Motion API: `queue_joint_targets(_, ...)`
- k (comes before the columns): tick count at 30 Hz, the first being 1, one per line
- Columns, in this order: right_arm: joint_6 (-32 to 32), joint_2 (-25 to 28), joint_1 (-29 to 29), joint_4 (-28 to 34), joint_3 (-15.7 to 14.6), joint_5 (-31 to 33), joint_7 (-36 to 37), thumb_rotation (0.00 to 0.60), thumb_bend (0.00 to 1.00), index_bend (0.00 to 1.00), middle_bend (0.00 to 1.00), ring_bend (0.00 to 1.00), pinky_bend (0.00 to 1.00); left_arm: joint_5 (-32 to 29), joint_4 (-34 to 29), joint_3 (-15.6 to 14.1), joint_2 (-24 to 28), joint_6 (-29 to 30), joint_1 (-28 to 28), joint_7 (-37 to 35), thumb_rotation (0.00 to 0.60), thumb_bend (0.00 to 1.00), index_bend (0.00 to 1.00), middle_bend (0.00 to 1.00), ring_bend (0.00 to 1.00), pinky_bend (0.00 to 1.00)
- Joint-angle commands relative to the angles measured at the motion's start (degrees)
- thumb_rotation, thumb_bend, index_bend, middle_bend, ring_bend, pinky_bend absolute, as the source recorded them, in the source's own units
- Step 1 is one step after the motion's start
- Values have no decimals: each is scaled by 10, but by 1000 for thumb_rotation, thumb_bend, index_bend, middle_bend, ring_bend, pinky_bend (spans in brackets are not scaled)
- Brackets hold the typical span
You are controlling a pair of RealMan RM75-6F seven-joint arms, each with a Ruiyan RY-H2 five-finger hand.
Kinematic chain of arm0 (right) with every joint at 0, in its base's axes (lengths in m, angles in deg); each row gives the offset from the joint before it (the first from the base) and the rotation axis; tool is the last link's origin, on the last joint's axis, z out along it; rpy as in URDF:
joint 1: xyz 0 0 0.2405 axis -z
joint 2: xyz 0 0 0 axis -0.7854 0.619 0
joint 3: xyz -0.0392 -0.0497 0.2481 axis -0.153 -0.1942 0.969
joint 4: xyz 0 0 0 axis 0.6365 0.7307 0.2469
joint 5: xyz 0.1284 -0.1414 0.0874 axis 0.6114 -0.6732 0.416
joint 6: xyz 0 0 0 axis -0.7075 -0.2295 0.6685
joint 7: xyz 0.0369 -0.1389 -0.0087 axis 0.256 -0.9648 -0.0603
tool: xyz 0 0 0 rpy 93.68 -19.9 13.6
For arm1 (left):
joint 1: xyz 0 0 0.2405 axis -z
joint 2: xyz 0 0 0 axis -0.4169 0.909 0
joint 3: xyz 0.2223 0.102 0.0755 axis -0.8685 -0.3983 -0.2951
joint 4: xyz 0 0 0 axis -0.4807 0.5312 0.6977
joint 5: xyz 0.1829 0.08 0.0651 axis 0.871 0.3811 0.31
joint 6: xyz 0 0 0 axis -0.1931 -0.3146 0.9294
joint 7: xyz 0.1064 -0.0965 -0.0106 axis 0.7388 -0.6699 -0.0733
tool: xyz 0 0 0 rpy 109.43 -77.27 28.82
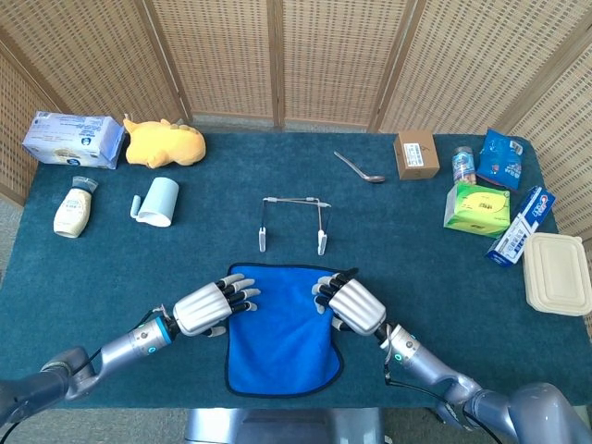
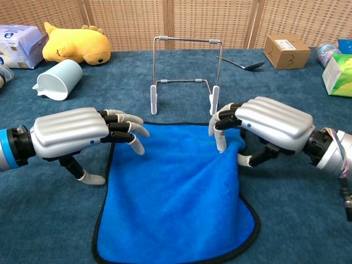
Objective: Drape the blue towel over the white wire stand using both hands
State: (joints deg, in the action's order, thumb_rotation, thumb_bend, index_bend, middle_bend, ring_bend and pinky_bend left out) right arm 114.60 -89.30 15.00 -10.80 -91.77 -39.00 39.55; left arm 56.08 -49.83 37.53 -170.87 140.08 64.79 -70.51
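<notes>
No print legible anywhere: small dark marking on brown cardboard box (image 2: 286,50) unreadable, blue lettering on white pack (image 1: 72,139) and toothpaste carton (image 1: 521,226) too small to read.

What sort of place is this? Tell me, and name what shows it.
Probably a staged tabletop test area, not a real home: woven screen panels wall off a table with a teal cloth, and unrelated household goods such as a plush toy and toothpaste box line its edges.
</notes>
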Motion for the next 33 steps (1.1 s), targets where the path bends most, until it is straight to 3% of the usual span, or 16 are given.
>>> queue_joint_targets(1,0,0,1,-1,0,0,1,600,412,723,373,288,371,-2,6,-2,-7,-3,5,-2,600,290,261,170,112,129)
queue_joint_targets(9,2,1,3,-1,1,2,2,600,416,723,373,288,374,-10,16,-3,-21,-7,14,-8,600,337,264,186,118,130)
queue_joint_targets(26,5,3,7,-4,2,4,3,600,421,723,373,293,378,-24,20,-11,-39,-14,22,-12,600,643,284,214,146,134)
queue_joint_targets(33,7,6,8,-1,4,4,2,600,427,721,373,294,380,-34,17,-9,-45,-14,20,-10,600,705,291,219,151,140)
